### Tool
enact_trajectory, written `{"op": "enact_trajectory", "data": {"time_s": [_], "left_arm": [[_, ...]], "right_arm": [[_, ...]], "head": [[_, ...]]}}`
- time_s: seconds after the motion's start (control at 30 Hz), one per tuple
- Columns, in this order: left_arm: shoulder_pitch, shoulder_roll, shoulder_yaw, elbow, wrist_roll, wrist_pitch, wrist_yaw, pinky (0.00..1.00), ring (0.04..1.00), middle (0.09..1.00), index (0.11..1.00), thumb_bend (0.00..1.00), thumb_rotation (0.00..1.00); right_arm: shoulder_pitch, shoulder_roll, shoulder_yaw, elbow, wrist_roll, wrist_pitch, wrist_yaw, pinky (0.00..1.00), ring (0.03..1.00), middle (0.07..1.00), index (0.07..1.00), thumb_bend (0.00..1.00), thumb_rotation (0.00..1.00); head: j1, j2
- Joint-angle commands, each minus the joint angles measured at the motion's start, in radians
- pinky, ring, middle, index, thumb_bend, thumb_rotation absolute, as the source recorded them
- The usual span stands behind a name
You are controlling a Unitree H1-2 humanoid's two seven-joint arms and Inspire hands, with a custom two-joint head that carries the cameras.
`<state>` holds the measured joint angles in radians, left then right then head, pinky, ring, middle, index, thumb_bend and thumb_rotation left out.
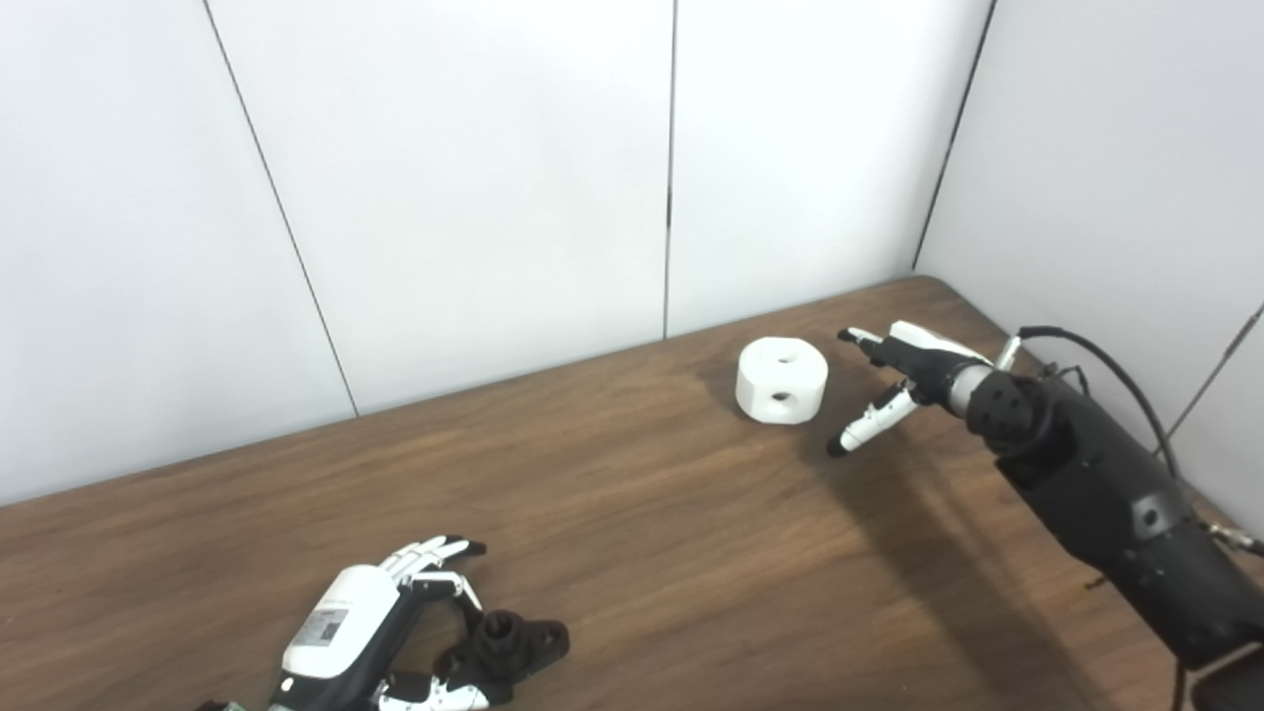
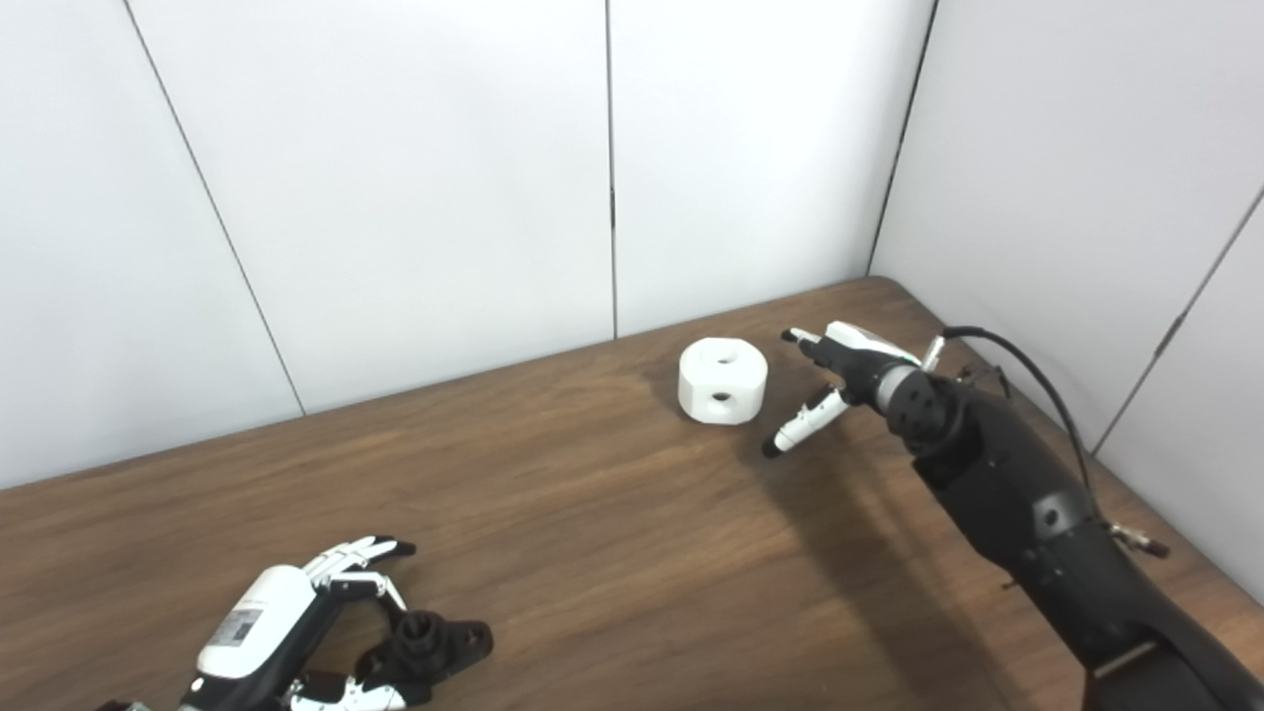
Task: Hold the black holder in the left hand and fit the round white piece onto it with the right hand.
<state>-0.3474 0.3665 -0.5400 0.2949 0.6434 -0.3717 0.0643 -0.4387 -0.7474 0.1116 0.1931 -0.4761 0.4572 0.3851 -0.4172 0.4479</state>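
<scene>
Brown wooden desk (image 1: 632,513) carries one round white plastic piece (image 1: 781,380) and one black holder (image 1: 509,647); your left hand (image 1: 395,622) curls its fingers around the holder, your right hand (image 1: 894,380) hovers beside the piece, fingers spread.

The left hand (image 1: 380,632) lies low at the bottom left, its arm entering from the bottom edge. Its white back faces up, and the black-tipped fingers (image 1: 434,553) extend forward and curl toward the thumb (image 1: 434,696), which reaches in from below; whether they grip anything firmly is hard to tell. The right arm (image 1: 1106,494), black and thick with a cable looping over it, stretches from the bottom right corner diagonally up and leftward. The right hand (image 1: 904,380) is held above the surface, spread apart and holding nothing, with fingers (image 1: 859,338) pointing left and the thumb (image 1: 869,423) angled downward.
</scene>
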Motion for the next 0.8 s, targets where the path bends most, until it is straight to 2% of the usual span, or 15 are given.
{"op": "enact_trajectory", "data": {"time_s": [0.0, 0.43, 0.77], "left_arm": [[0.089, 0.032, -0.055, 0.051, 0.064, 0.076, -0.139, 0.88, 0.892, 0.862, 0.485, 0.52, 0.05], [0.095, 0.038, -0.064, 0.034, 0.065, 0.087, -0.148, 0.88, 0.894, 0.859, 0.485, 0.52, 0.05], [0.093, 0.035, -0.066, 0.041, 0.064, 0.083, -0.145, 0.87, 0.899, 0.856, 0.485, 0.52, 0.05]], "right_arm": [[-0.049, -0.006, 0.004, 0.013, -0.005, -0.027, -0.021, 0.75, 0.954, 1.0, 0.979, 0.94, 0.29], [-0.089, 0.053, 0.058, 0.055, -0.04, -0.041, -0.054, 0.79, 0.94, 0.992, 0.933, 0.94, 0.32], [-0.108, 0.064, 0.087, 0.055, -0.056, -0.051, -0.049, 0.77, 0.939, 0.991, 0.923, 0.94, 0.32]], "head": [[0.002, 0.002], [0.01, 0.009], [0.012, 0.014]]}}
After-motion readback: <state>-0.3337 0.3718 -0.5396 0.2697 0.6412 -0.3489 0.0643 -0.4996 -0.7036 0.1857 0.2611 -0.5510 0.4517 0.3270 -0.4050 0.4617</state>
